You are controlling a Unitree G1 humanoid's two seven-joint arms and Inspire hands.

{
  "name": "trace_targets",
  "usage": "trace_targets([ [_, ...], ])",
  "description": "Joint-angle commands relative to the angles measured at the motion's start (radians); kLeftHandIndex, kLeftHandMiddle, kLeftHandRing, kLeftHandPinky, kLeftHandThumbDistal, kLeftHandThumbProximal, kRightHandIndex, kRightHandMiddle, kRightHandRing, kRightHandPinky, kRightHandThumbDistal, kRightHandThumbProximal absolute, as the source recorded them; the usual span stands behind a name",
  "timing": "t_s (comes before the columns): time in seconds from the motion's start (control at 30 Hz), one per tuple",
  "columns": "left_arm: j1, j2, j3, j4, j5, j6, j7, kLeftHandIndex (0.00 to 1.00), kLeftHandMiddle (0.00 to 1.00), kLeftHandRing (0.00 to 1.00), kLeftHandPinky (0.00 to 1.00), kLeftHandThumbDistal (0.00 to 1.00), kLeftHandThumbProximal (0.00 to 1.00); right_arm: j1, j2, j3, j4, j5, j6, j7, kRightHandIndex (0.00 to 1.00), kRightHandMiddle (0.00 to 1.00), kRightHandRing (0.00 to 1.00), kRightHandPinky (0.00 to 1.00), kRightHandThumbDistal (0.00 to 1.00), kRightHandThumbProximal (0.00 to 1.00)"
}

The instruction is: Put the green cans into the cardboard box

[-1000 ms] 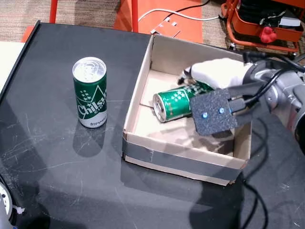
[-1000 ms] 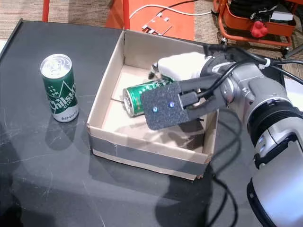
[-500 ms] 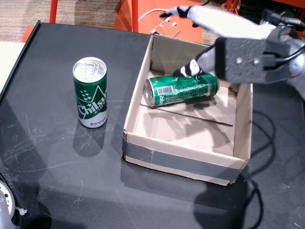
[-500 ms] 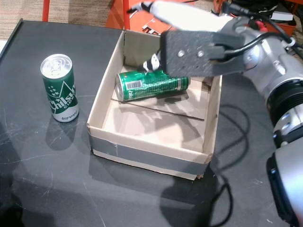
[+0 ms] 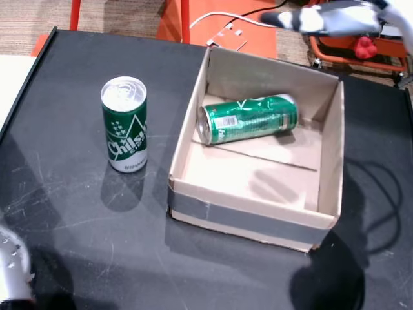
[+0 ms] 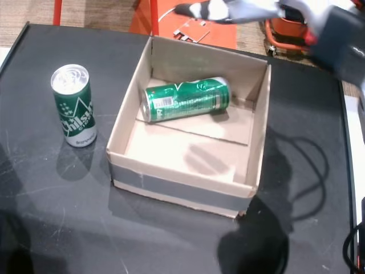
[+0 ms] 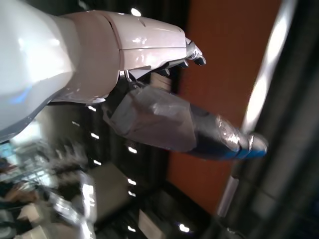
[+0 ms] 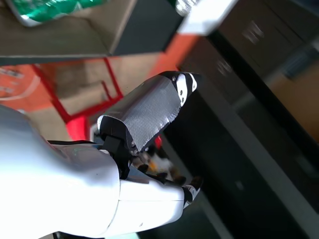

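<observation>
Left of the cardboard box (image 5: 251,216), well clear of its left wall: one green can (image 5: 124,124) upright on the black table (image 5: 71,213), silver top up, untouched. Same upright can (image 6: 74,105) left of the box (image 6: 182,191) in the other head view too.

Left hand (image 7: 164,74) seen only in the left wrist view, against a dark, blurred room; thumb out, fingers partly curled, nothing between them. Not over the table in either head view, apart from a pale blur at the lower left corner, too vague to name.

Inside the box, against its far wall: a second green can (image 5: 248,119) on its side, rim toward the left wall, free of any hand. Also plain in the other head view (image 6: 185,100).

Above and beyond the box's far right corner: right hand (image 5: 322,19), blurred with motion, fingers spread, empty. Confirmed in the right wrist view (image 8: 144,149): thumb apart from the fingers, clamped on nothing.

Step in hand, by judgement: one can delivered, one to go. Next move probably a reach to the upright can left of the box, a wrap round its body, a lift over the left wall, and a release beside the lying can.
</observation>
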Motion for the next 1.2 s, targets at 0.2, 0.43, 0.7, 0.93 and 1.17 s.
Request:
trace_targets([
  [0.2, -0.238, 0.183, -0.078, 0.565, 0.347, -0.186, 0.132, 1.00, 1.00, 1.00, 1.00, 0.90, 0.46, 0.098, 0.018, -0.081, -0.052, 0.112, -0.104, 0.046, 0.91, 0.96, 0.95, 0.95, 1.00, 0.80],
  [0.43, -0.321, 0.228, -0.168, 0.742, 0.504, -0.157, 0.274, 1.00, 1.00, 1.00, 1.00, 1.00, 0.41, 0.102, 0.046, -0.132, -0.034, 0.209, -0.085, 0.125, 0.99, 0.99, 0.97, 0.95, 1.00, 0.73],
  [0.7, -0.336, 0.212, -0.220, 0.792, 0.563, -0.085, 0.338, 1.00, 1.00, 1.00, 1.00, 1.00, 0.40, 0.106, 0.069, -0.194, -0.040, 0.303, -0.024, 0.234, 1.00, 1.00, 1.00, 1.00, 1.00, 0.71],
  [0.93, -0.320, 0.189, -0.235, 0.783, 0.568, -0.075, 0.330, 1.00, 1.00, 1.00, 1.00, 1.00, 0.45, 0.091, 0.063, -0.231, -0.007, 0.302, -0.005, 0.270, 1.00, 1.00, 1.00, 1.00, 1.00, 0.73],
  [1.17, -0.257, 0.184, -0.241, 0.762, 0.556, -0.106, 0.314, 1.00, 1.00, 1.00, 1.00, 1.00, 0.44, 0.123, 0.042, -0.246, -0.029, 0.272, -0.017, 0.210, 1.00, 1.00, 1.00, 1.00, 1.00, 0.77],
])
